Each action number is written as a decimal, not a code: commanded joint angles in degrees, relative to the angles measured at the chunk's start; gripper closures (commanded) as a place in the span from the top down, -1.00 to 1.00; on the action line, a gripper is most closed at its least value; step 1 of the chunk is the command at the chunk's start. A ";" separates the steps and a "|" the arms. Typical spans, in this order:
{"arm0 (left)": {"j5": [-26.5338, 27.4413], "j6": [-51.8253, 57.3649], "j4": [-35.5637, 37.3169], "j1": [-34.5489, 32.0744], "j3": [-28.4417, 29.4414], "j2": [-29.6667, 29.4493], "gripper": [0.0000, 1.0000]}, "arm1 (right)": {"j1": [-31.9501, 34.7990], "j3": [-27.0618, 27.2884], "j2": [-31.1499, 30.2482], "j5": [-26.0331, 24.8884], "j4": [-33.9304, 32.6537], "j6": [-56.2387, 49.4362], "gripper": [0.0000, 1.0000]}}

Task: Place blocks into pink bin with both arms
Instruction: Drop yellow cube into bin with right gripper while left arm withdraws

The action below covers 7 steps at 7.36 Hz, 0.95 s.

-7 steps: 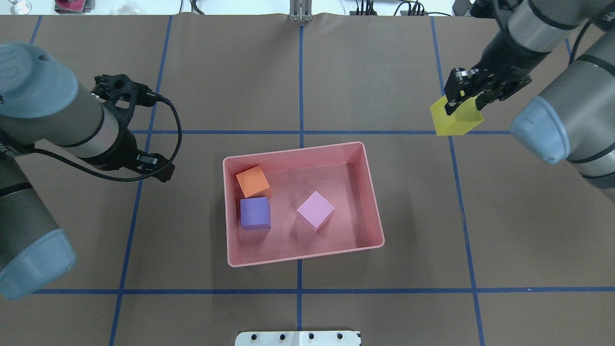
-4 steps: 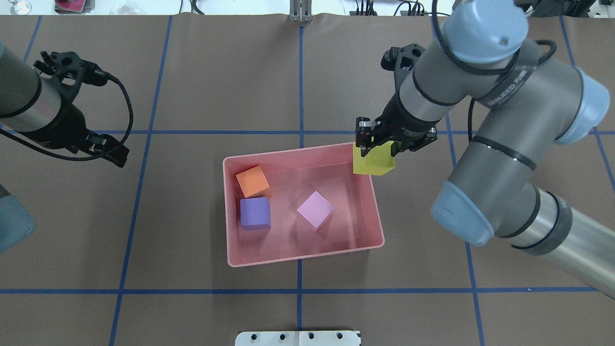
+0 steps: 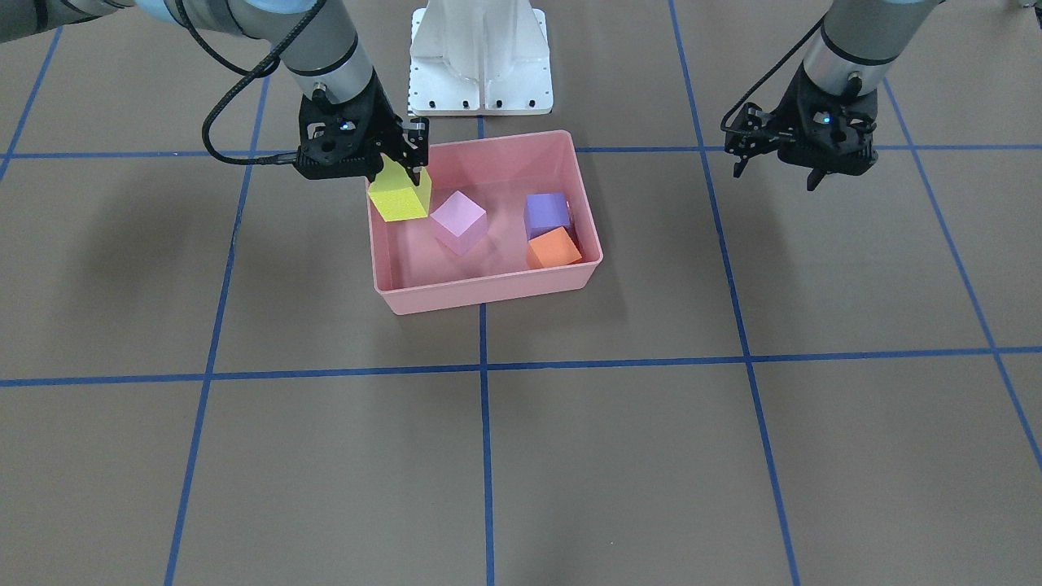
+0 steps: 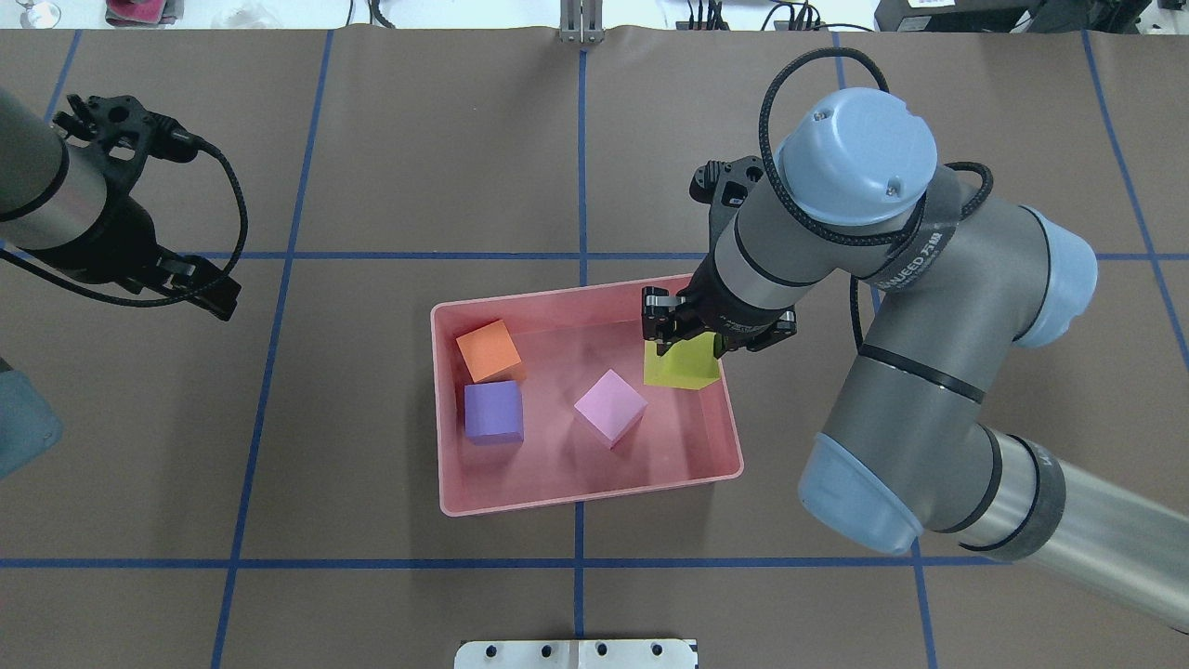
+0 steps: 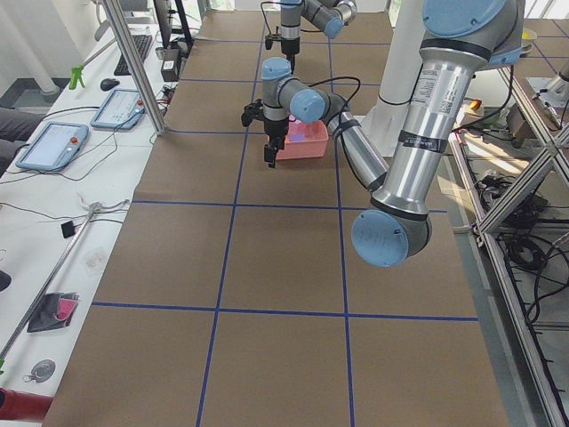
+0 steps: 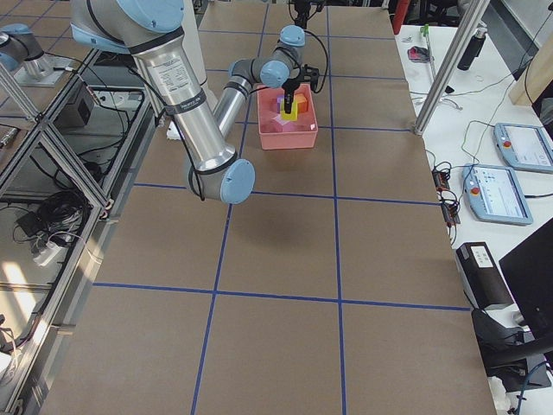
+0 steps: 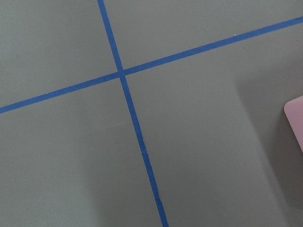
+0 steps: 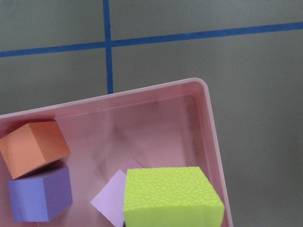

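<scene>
Right arm (image 4: 836, 232): jaws pinching the yellow block (image 4: 681, 370), held over the pink bin (image 4: 557, 497) just inside its right wall, near the light pink block (image 4: 610, 407). Orange block (image 4: 488, 350) and purple block (image 4: 493, 411) sit side by side at the bin's left wall. Left arm (image 4: 37, 204) hangs over the worktop (image 4: 418, 139) well left of the bin; its jaws are spread wide.

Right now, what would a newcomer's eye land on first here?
The bright yellow block, clamped in the right gripper over the pink bin at its far right corner in the overhead view. Next, the orange block, purple block and light pink block already lying inside it.
</scene>
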 commanded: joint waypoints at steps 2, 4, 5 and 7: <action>-0.02 0.00 0.00 -0.48 0.02 0.00 1.00 | -0.61 1.26 -0.45 -0.51 -0.07 0.08 1.00; 0.07 0.00 0.00 -0.48 0.11 0.00 1.00 | -0.52 2.13 -0.36 -0.16 -0.24 0.08 1.00; -0.02 0.09 0.00 -1.27 0.11 0.00 1.00 | -0.43 2.92 -0.19 0.11 -0.51 -0.01 1.00; -1.33 9.16 0.61 -7.82 0.46 2.70 1.00 | 2.20 4.68 0.16 0.37 -5.73 -1.23 1.00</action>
